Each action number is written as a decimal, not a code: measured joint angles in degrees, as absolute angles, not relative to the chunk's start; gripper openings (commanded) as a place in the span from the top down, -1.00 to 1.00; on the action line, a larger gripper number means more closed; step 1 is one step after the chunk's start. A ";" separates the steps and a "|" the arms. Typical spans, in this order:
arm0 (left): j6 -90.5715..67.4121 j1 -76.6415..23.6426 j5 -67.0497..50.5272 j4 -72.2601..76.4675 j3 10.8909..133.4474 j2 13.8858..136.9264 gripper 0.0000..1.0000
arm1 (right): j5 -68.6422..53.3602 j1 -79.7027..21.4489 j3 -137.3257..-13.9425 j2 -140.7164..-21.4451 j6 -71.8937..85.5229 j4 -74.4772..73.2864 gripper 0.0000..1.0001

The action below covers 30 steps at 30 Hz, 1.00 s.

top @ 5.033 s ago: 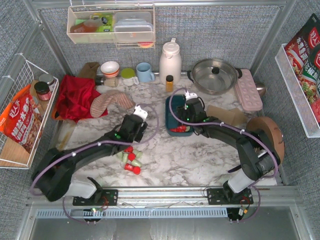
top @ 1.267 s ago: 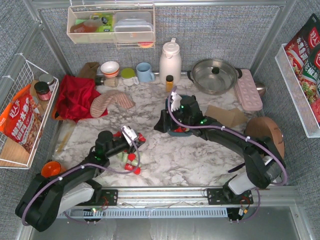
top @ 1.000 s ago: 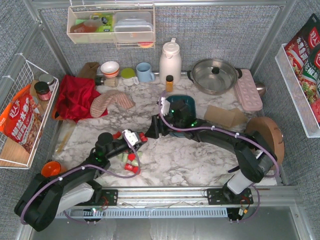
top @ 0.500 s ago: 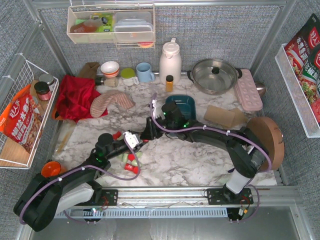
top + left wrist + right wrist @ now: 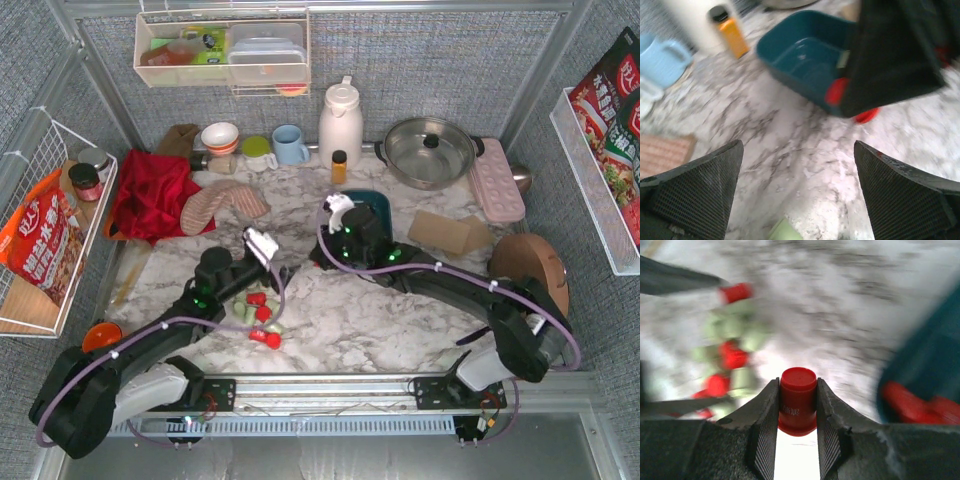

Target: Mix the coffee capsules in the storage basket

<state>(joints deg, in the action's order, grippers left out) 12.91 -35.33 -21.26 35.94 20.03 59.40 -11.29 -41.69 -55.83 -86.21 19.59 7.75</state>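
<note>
The teal storage basket (image 5: pixel 374 199) sits mid-table, partly hidden by my right arm. In the left wrist view the basket (image 5: pixel 800 57) looks mostly bare, with a red capsule (image 5: pixel 836 92) at its near end. My right gripper (image 5: pixel 323 256) is shut on a red capsule (image 5: pixel 797 401) just left of the basket (image 5: pixel 935 365), which holds red capsules (image 5: pixel 917 404). Loose red and mint green capsules (image 5: pixel 259 311) lie on the marble, blurred in the right wrist view (image 5: pixel 730 352). My left gripper (image 5: pixel 273 262) is open and empty above them (image 5: pixel 796 150).
An orange bottle (image 5: pixel 339 166), a white jug (image 5: pixel 340 122), a blue mug (image 5: pixel 289 144) and a pot (image 5: pixel 430 150) stand behind the basket. A red cloth (image 5: pixel 150 192) and an oven mitt (image 5: pixel 215 206) lie at the left. A brown card (image 5: pixel 440 230) lies at the right.
My right gripper went from the basket out to the loose capsules and has come back toward the basket with a red capsule. My left gripper lifted slightly toward the basket.
</note>
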 measured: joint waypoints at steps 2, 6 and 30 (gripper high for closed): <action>8.19 -35.33 -14.35 32.01 24.29 60.97 -0.98 | -0.40 -41.36 -53.67 -83.90 17.30 5.93 0.90; 3.95 -35.22 -5.15 21.47 31.75 64.79 -0.98 | 15.38 -38.39 -50.54 -82.54 14.09 3.64 0.65; 39.48 -33.28 -7.11 -1.96 29.19 67.48 -0.85 | 12.51 -31.64 -54.39 -92.42 10.66 2.04 -0.52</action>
